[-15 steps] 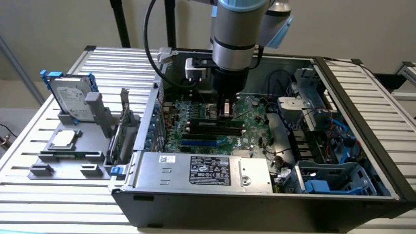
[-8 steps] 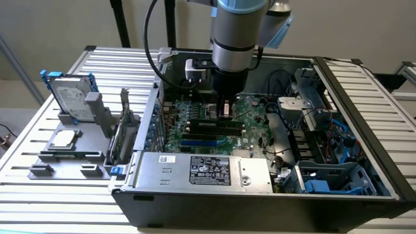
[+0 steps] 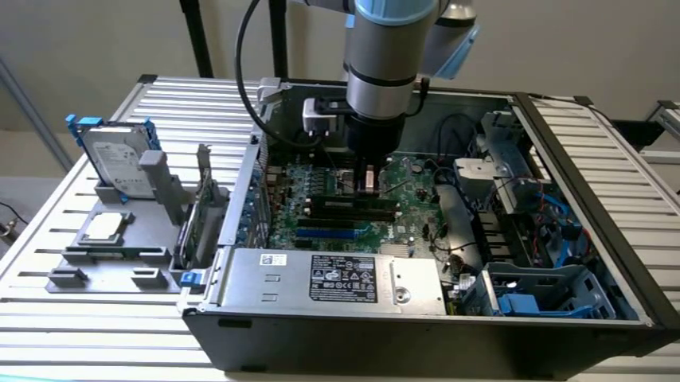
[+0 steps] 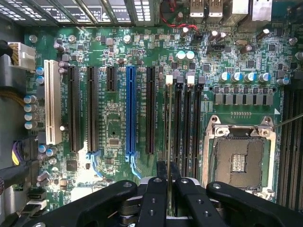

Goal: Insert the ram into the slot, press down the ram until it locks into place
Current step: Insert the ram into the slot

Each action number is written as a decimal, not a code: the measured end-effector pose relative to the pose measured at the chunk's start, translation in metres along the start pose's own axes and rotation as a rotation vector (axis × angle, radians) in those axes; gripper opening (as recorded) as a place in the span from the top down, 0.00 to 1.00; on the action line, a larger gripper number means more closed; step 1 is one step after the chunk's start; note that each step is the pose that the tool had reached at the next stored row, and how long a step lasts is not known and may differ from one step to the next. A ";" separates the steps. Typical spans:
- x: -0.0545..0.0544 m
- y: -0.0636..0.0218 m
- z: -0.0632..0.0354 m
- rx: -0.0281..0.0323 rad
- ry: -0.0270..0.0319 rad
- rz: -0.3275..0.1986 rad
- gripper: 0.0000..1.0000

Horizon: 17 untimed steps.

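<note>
Black pincer grips the ram — thin, edge-on — lined up along one black slot.

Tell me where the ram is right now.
In the wrist view the ram is clamped edge-on in the end effector, lined up along the black slot farthest from the CPU socket.

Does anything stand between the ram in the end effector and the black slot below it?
Nothing visible does. The end effector holds the ram edge-on, lined up along the slot, which lies bare.
</note>
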<state>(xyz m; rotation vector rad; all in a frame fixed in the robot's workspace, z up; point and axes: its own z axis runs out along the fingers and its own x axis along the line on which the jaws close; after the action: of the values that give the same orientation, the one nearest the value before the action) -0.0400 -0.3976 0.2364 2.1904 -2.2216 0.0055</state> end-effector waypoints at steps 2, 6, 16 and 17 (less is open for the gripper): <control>0.000 0.0000 0.0007 0.0000 0.0003 0.000 0.87; 0.000 0.0000 0.0018 0.0000 0.0007 -0.001 0.87; -0.001 0.0000 0.0036 0.0003 0.0007 -0.013 0.87; -0.001 0.0000 0.0037 0.0003 0.0007 -0.015 0.87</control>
<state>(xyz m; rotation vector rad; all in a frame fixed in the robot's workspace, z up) -0.0400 -0.3965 0.2326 2.2066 -2.2051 0.0064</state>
